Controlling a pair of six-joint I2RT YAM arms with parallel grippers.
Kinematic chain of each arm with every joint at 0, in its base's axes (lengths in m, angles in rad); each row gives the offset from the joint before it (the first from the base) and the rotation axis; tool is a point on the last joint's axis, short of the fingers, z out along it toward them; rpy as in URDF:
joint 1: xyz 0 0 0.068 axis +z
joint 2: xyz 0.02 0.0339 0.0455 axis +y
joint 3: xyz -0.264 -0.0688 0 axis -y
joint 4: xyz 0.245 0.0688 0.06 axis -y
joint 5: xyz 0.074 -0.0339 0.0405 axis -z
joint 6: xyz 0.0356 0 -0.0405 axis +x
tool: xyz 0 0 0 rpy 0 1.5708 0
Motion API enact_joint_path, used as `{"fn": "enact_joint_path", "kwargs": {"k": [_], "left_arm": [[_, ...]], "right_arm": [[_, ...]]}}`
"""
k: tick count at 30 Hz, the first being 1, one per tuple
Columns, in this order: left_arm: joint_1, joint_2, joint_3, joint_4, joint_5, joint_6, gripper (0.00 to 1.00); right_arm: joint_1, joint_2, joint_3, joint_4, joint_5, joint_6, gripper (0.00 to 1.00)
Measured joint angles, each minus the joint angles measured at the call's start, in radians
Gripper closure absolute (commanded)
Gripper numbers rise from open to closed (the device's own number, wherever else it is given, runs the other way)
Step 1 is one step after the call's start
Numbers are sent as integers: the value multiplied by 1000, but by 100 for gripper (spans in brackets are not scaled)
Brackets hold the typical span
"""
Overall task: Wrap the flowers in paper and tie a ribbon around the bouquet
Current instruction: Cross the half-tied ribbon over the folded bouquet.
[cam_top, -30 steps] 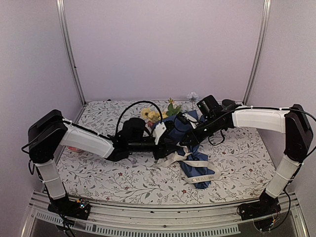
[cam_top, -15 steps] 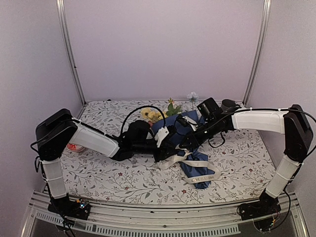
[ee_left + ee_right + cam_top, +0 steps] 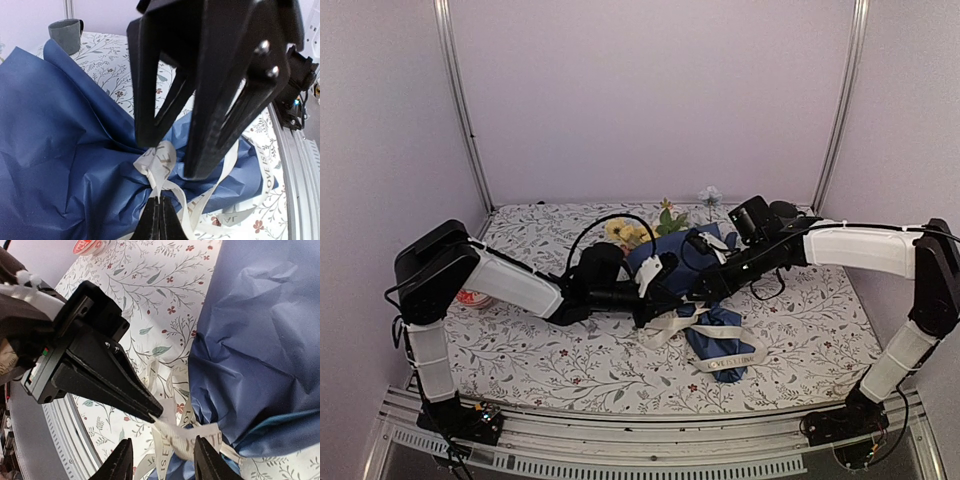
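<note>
The floral-print surface carried the bouquet near its centre, between the two arms, with the blooms toward the back wall. Its dark blue paper was crumpled into a cone, and the flowers showed at the far end. The cream ribbon bunched at the cone's waist, its tails loose on the cloth. The left gripper had its fingers clenched on a ribbon strand. The right gripper straddled the bunch, fingers released and apart.

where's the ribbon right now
Mid-table in the top view, the ribbon sits at the bouquet's narrow waist, pinched in the shut jaws of the left gripper.
</note>
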Motion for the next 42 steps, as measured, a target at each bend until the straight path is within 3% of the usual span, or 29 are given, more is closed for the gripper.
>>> {"fn": "enact_joint_path", "kwargs": {"k": [10, 17, 19, 26, 33, 36, 39, 42], "left_arm": [[1, 0, -14, 34, 8, -25, 100], [1, 0, -26, 51, 9, -26, 100], [1, 0, -26, 54, 9, -26, 100], [1, 0, -29, 64, 10, -27, 100], [2, 0, -39, 68, 11, -29, 100], [2, 0, -41, 68, 11, -29, 100], [2, 0, -41, 69, 11, -29, 100], [2, 0, -41, 69, 12, -30, 100]], "right_arm": [[0, -250, -140, -146, 284, 203, 54], [-41, -372, -291, -267, 344, 376, 59], [-49, -369, -316, -273, 344, 404, 58], [-51, -298, -357, -241, 319, 404, 41], [-51, -194, -348, -181, 321, 368, 37], [-51, -155, -348, -176, 323, 368, 30], [-51, -148, -346, -175, 341, 368, 30], [-51, -133, -330, -167, 366, 368, 38]]}}
